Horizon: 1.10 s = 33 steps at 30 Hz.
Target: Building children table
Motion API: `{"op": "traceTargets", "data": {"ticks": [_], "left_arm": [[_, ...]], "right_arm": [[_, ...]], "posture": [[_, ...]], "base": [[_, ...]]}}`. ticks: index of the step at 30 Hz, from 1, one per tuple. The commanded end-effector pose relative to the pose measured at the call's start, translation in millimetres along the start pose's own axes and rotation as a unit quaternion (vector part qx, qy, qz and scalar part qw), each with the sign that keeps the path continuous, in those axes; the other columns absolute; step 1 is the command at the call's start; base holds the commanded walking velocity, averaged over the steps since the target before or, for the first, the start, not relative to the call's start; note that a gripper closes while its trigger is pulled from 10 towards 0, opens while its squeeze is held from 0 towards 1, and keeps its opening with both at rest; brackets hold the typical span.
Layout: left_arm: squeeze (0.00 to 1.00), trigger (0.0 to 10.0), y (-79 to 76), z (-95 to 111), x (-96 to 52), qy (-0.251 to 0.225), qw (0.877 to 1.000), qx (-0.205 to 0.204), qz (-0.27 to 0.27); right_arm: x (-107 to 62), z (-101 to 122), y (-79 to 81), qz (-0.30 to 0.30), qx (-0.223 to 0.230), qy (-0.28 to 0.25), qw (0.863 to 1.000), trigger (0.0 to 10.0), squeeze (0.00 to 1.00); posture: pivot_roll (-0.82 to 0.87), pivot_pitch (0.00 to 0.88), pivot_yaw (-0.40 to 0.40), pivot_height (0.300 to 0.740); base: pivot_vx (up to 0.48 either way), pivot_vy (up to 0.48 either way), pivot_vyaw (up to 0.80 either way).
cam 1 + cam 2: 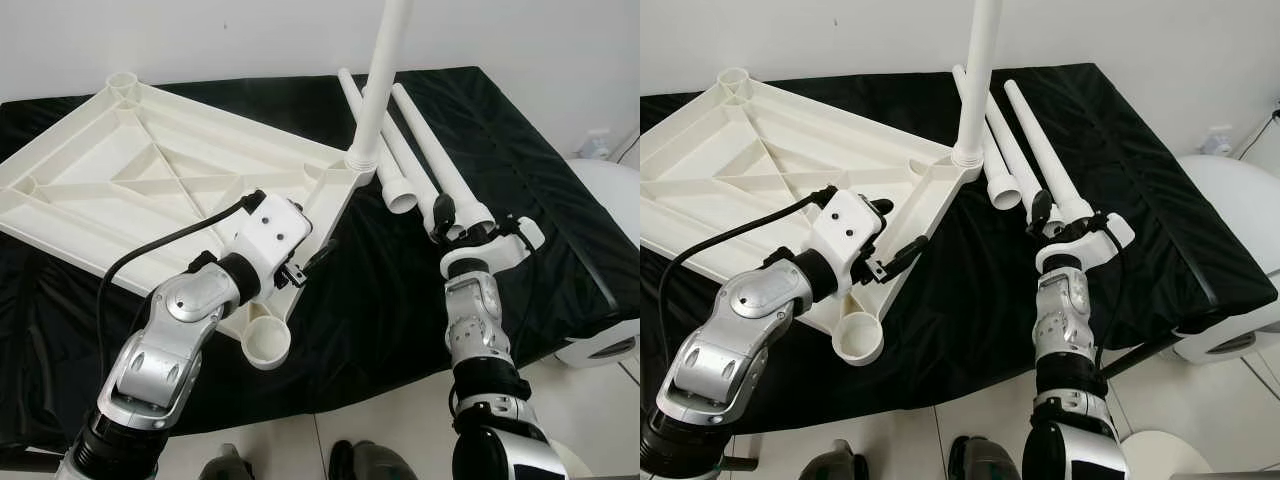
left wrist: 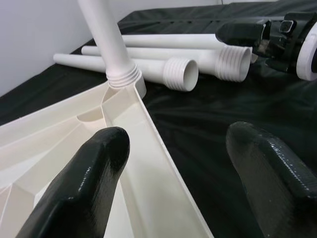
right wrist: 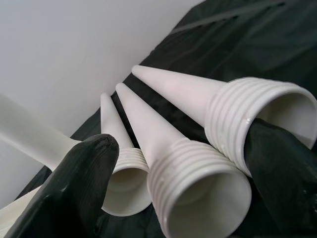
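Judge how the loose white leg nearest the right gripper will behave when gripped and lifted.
The loose leg is a round, tapered tube lying on black cloth, so it would probably roll in a curve if nudged. It looks hollow and stiff, likely light. The right gripper sits at the ribbed wide end; smooth plastic may slip.

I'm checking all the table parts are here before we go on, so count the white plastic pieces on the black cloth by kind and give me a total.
Tabletop panel, lying underside up: 1
Leg already standing in a corner socket: 1
Loose legs lying on the black cloth: 3, the first, the second and the third
Total: 5 white pieces
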<state>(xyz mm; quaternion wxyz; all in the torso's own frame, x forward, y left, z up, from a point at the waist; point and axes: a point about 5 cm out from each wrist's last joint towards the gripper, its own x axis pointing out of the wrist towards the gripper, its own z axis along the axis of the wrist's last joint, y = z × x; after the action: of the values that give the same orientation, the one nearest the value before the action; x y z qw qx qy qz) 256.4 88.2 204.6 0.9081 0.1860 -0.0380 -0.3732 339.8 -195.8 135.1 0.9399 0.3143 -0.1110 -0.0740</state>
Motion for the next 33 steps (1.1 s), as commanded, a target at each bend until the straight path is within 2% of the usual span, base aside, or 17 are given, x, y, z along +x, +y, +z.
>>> {"op": "traceTargets", "data": {"ticks": [1, 8, 9, 10, 11, 14, 15, 16, 17, 18, 33], "left_arm": [[0.00, 10.0, -2.3, 2, -3.6, 0.000, 1.000, 0.005, -0.001], [0.00, 10.0, -2.1, 4, -5.4, 0.002, 1.000, 0.007, -0.002], [0.00, 10.0, -2.2, 4, -5.6, 0.002, 1.000, 0.007, -0.002], [0.00, 10.0, -2.2, 4, -5.6, 0.002, 1.000, 0.007, -0.002], [0.00, 10.0, -2.2, 4, -5.7, 0.003, 1.000, 0.007, -0.002], [0.00, 10.0, -2.2, 4, -5.8, 0.003, 1.000, 0.007, -0.002], [0.00, 10.0, -2.0, 5, -6.0, 0.003, 1.000, 0.007, -0.001], [0.00, 10.0, -1.9, 5, -6.4, 0.004, 1.000, 0.007, -0.001], [0.00, 10.0, -1.8, 6, -6.7, 0.004, 1.000, 0.007, -0.001], [0.00, 10.0, -1.6, 6, -6.5, 0.005, 1.000, 0.006, 0.000], [0.00, 10.0, -0.3, 7, -6.3, 0.006, 1.000, 0.007, 0.006]], "right_arm": [[-0.8, -7, -3.3, -0.007, 0.012, 0.018, 1.000, 10.0, 0.00], [0.6, -13, -11.4, -0.030, 0.048, 0.035, 0.998, 10.0, 0.00], [0.8, -13, -13.4, -0.034, 0.053, 0.037, 0.997, 9.4, 0.00], [0.8, -13, -13.4, -0.034, 0.053, 0.037, 0.997, 9.4, 0.00], [0.8, -14, -15.6, -0.039, 0.059, 0.038, 0.997, 5.5, 0.00], [0.8, -15, -17.0, -0.041, 0.063, 0.038, 0.996, 5.5, 0.00], [1.0, -15, -17.7, -0.041, 0.066, 0.038, 0.996, 4.2, 0.00], [1.7, -14, -18.3, -0.039, 0.076, 0.036, 0.996, 0.9, 0.00], [2.3, -14, -18.5, -0.038, 0.082, 0.035, 0.995, 0.9, 0.00], [3.7, -14, -17.3, -0.033, 0.099, 0.034, 0.994, 0.0, 0.00], [7.9, -16, -13.2, -0.016, 0.121, 0.040, 0.992, 0.0, 0.00]], "posture": [[0.11, 0.114, 0.006, 0.740], [0.12, 0.124, 0.015, 0.740], [0.12, 0.125, 0.015, 0.740], [0.12, 0.125, 0.015, 0.740], [0.12, 0.128, 0.017, 0.740], [0.12, 0.128, 0.018, 0.740], [0.12, 0.132, 0.018, 0.740], [0.12, 0.135, 0.020, 0.740], [0.12, 0.135, 0.020, 0.740], [0.12, 0.137, 0.020, 0.740], [0.12, 0.137, 0.017, 0.740]], "base": [[0.000, 0.000, 0.00], [0.000, 0.000, 0.00], [0.000, 0.000, 0.00], [0.000, 0.000, 0.00], [0.000, 0.000, 0.00], [0.000, 0.000, 0.00], [0.000, 0.000, 0.00], [0.000, 0.000, 0.00], [0.000, 0.000, 0.00], [0.000, 0.000, 0.00], [0.000, 0.000, 0.00]]}}
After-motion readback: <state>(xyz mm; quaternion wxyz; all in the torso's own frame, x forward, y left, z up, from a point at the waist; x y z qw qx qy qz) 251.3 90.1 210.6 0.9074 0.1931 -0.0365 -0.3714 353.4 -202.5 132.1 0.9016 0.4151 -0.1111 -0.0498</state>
